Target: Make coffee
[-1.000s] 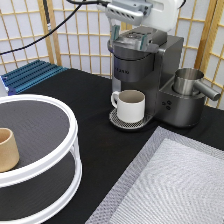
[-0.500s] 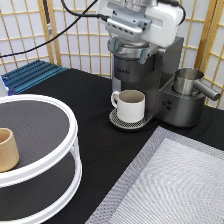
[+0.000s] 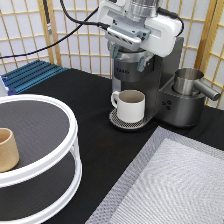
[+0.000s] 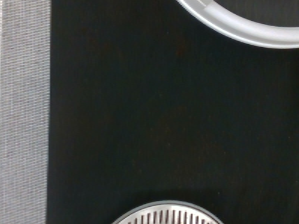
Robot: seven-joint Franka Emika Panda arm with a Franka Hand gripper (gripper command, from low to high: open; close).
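My gripper is at the top of the dark grey coffee machine, right over its front head. Its two fingers stand apart on either side of the head, open and holding nothing. A white handled mug stands on the round drip tray under the spout. The coffee pod is not visible in either view. The wrist view shows the black table and an edge of the drip tray's grille.
A metal jug sits on the machine's right side. A white two-tier round stand at the exterior view's left carries a tan handleless cup. A grey mat lies at the bottom right. A blue rack lies at the back left.
The gripper has come down from the top of the exterior view onto the coffee machine's head. The mug, stand and cup have not moved.
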